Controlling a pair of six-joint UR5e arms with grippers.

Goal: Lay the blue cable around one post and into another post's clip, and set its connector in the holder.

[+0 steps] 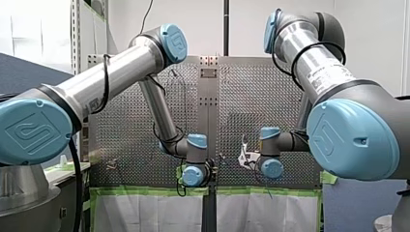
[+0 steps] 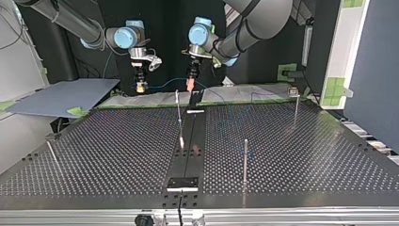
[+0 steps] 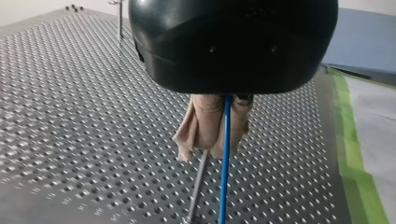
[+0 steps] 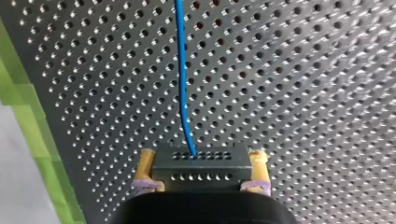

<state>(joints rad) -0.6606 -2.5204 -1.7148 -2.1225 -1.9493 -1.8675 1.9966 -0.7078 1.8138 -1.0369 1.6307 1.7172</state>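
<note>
Connector [image 4: 201, 170] right up close: a black block with rows of small holes, pinched between the yellow pads [image 4: 147, 168] of my right gripper [image 4: 203, 159], jaws closed on its two ends. Out of the block's face comes the blue cable [image 4: 182, 84], running straight ahead over the perforated table [image 4: 303, 93], with green tape [image 4: 28, 116] along the table's edge beside it.

Over to my left gripper [image 3: 211, 154] — beige pads [image 3: 201, 126] pressed together on the blue cable, which drops out from between them toward the table. A thin grey rod [image 3: 198, 184] stands just beside the cable below the pads; whether the two touch, I cannot tell.

Now across the table in the top view, near edge first. A black plate [image 2: 183, 182] sits at the near end of the dark centre strip, and a straight post [image 2: 245, 160] stands near it, toward the view's right. Out at the view's left edge, a leaning post [image 2: 51, 151]. Further back a slender centre post [image 2: 178, 110] rises from the strip, and well off at the view's right there is a clip-topped post [image 2: 296, 106]. At the far edge both grippers hang above the table, near each other — my right at the view's left, my left at the view's right — and the blue cable spans the gap between them in the air.
</note>
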